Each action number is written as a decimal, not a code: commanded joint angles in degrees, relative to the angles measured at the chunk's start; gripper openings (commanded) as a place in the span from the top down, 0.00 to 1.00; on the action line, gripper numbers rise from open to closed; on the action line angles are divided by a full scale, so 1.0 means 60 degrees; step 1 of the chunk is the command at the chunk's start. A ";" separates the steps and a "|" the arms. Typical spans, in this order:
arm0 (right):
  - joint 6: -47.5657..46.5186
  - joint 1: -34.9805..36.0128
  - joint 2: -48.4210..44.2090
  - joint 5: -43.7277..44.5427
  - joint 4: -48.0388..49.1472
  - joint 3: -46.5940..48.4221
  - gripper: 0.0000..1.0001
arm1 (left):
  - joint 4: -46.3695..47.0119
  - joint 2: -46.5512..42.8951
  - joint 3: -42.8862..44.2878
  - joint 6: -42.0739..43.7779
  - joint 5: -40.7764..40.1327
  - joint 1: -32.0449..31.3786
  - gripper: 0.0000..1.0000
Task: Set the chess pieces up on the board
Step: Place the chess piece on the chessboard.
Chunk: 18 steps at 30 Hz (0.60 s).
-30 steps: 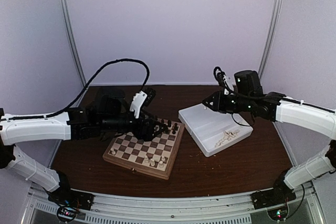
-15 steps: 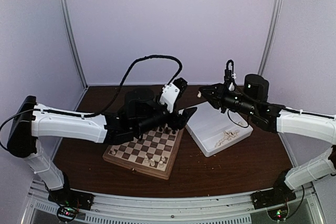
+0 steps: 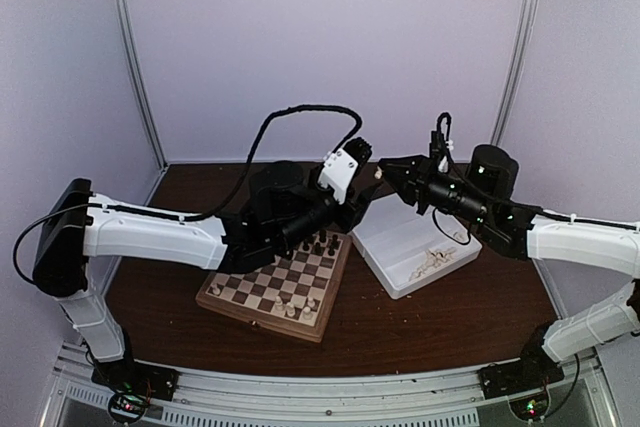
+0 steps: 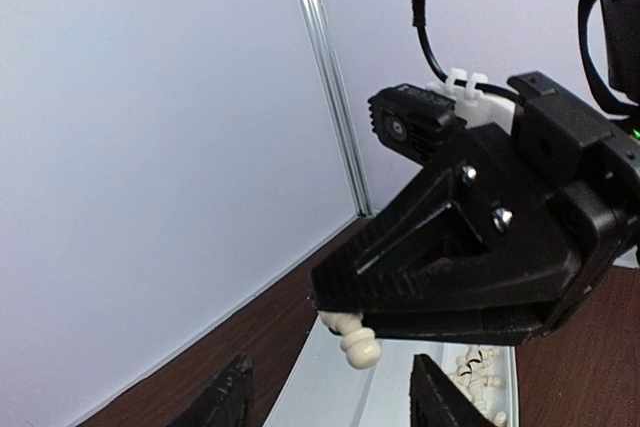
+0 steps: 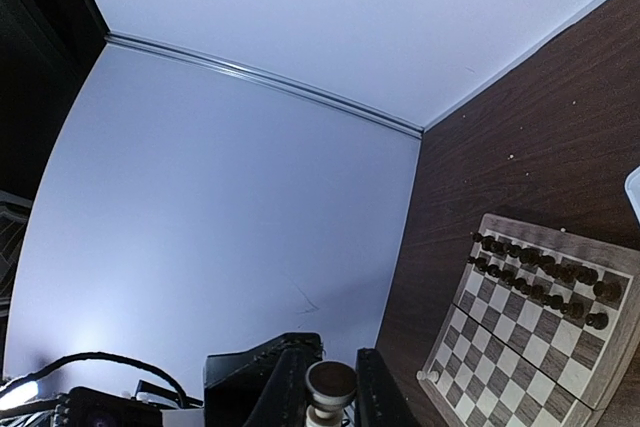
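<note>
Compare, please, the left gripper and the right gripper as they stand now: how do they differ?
The left gripper has its jaws spread wide, while the right gripper has them closed. The left gripper holds nothing; the right gripper pinches a cream chess piece at its fingertips. Both hang in the air, facing each other tip to tip near the far corner of the white tray.

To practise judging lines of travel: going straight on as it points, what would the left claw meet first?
Probably the right claw, shut on a cream chess piece, straight ahead of the open left claw; depth is unclear.
</note>
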 commanded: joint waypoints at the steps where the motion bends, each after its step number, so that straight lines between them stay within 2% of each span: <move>1: 0.0220 0.0117 -0.0028 0.0141 0.0692 -0.0221 0.86 | 0.0693 0.0279 0.0434 0.0206 -0.0102 0.0011 0.53; 3: 0.0252 0.0127 0.0056 0.0100 0.0776 -0.0209 0.86 | 0.0684 0.0313 0.0461 0.0233 -0.0125 0.0009 0.57; 12: 0.0395 0.0190 0.0293 0.0003 0.1110 -0.0149 0.86 | 0.0857 0.0372 0.0418 0.0337 -0.0261 0.0007 0.59; 16: 0.0423 0.0233 0.0403 -0.0012 0.1209 -0.0148 0.86 | 0.0916 0.0392 0.0424 0.0429 -0.0289 0.0008 0.64; 18: 0.0416 0.0258 0.0443 0.0018 0.1246 -0.0163 0.86 | 0.0922 0.0406 0.0432 0.0486 -0.0321 0.0010 0.70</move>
